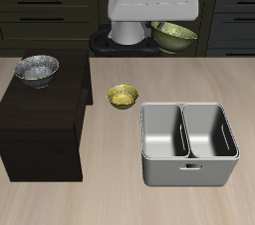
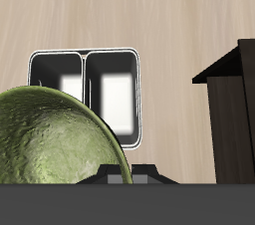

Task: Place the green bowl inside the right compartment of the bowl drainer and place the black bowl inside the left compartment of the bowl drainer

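The green bowl (image 1: pixel 174 36) hangs high behind the drainer (image 1: pixel 187 172), pinched by the pincer (image 2: pixel 118 172), whose fingers it mostly hides. The black bowl (image 1: pixel 37 69) sits on the dark cabinet (image 1: pixel 40 119); a yellow bowl (image 1: pixel 123 96) rests on the surface (image 1: pixel 120 201).

- Robot arm (image 1: pixel 147 10): white, glossy casing made of rounded, bulbous segments, seen in the exterior view directly behind the bowl drainer (image 1: pixel 187 174).
- Joint seams: light grey bands separate the white shells; one light grey collar sits near the top of the visible arm.
- Base (image 1: pixel 115 42): black, rounded, below the white shell.
- Gripper (image 2: pixel 118 177): in the wrist view a dark grey, flat-topped body with angled shoulders shows; its two fingers show, one on each side of the green bowl's rim.
- Cables, screws, markings: none discernible at this resolution.
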### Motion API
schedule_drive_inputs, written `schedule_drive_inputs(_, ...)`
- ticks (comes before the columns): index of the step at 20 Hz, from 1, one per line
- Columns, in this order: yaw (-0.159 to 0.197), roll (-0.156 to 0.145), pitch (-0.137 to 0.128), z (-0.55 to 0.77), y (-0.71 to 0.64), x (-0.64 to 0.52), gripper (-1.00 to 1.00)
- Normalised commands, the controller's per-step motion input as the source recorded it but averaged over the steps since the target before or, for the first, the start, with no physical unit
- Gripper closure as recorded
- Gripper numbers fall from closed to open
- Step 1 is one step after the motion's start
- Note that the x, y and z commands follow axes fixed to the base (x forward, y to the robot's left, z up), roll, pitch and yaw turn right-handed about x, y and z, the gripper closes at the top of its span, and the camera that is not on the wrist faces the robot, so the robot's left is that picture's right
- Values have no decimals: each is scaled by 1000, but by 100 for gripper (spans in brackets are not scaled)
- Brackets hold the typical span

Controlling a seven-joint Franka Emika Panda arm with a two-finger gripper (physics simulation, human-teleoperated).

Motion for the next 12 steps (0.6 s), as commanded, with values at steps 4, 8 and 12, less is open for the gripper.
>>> schedule_drive_inputs(4, 16, -12, 11, -122, -29, 100, 100)
schedule_drive_inputs(8, 17, 7, 26, -241, -5, 99, 100)
schedule_drive_inputs(12, -17, -14, 35, -239, -49, 77, 100)
